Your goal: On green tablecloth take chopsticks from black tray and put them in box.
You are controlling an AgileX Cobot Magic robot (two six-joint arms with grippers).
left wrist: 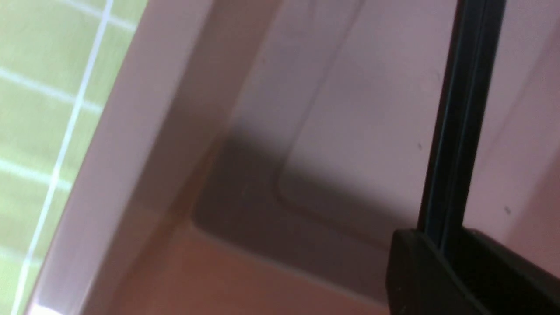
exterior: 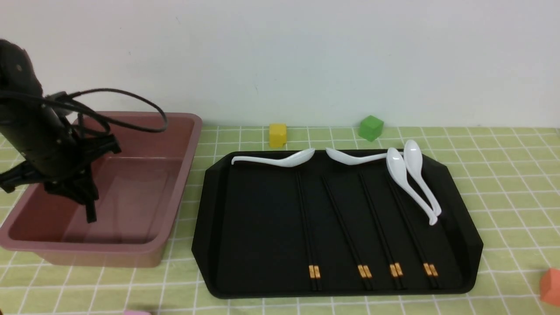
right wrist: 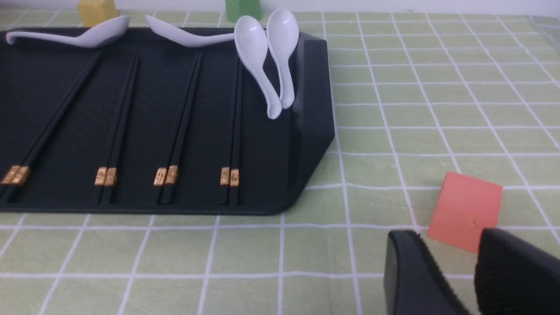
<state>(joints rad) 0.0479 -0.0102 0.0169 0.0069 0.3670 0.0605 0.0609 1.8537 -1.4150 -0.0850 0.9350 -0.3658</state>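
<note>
My left gripper [exterior: 89,205] reaches down inside the dusty-pink box [exterior: 192,131] at the left of the green tablecloth [exterior: 503,175]. In the left wrist view the gripper [left wrist: 442,245] is shut on the plain black chopsticks [left wrist: 459,122], which stick out from its jaws over the box's floor and wall [left wrist: 144,131]. In the front view I cannot make the chopsticks out against the gripper. The black tray [exterior: 245,218] lies to the right of the box. My right gripper [right wrist: 455,262] is open and empty, low over the cloth beyond the tray's [right wrist: 306,131] right end; it is out of the front view.
Several black chopstick pairs with gold bands [exterior: 314,271] and several white spoons [exterior: 411,175] lie on the tray. A yellow cube [exterior: 278,134] and a green cube [exterior: 371,127] stand behind it. An orange cube [right wrist: 466,210] sits just ahead of my right gripper.
</note>
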